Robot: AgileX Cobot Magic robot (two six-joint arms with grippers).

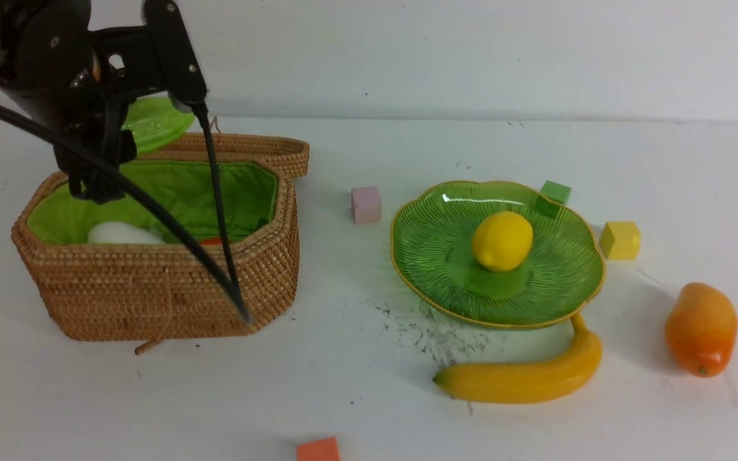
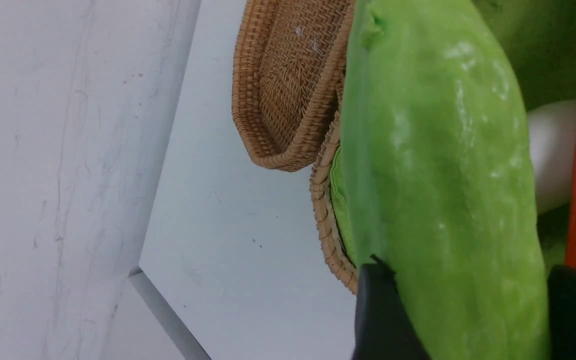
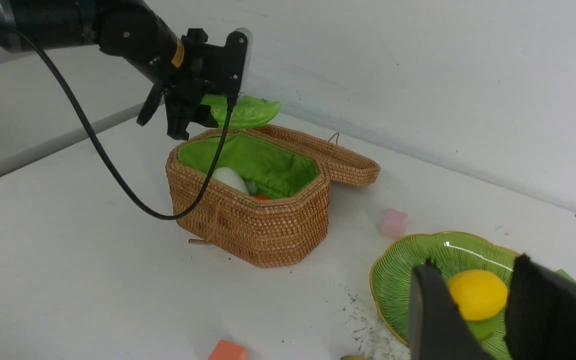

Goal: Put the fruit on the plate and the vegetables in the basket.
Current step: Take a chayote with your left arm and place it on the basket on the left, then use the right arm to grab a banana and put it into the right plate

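Observation:
My left gripper [image 2: 468, 280] is shut on the bumpy green cucumber [image 2: 438, 165] and holds it above the back left of the open wicker basket [image 1: 170, 288]. The white radish [image 1: 119, 233] and the red-orange carrot [image 1: 212, 241] lie inside on the green lining. The lemon [image 1: 502, 241] sits in the middle of the green plate [image 1: 426, 256]. The banana [image 1: 523, 379] lies on the table just in front of the plate, and the mango [image 1: 701, 328] to its right. My right gripper [image 3: 474, 265] hangs part open and empty, high up well in front of the plate; the front view does not show it.
The basket's lid [image 1: 247, 150] lies open behind it. Small cubes are scattered about: pink [image 1: 366, 205] left of the plate, green [image 1: 553, 195] behind it, yellow [image 1: 620, 240] to its right, orange [image 1: 318, 450] at the front edge. A white wall stands behind the table.

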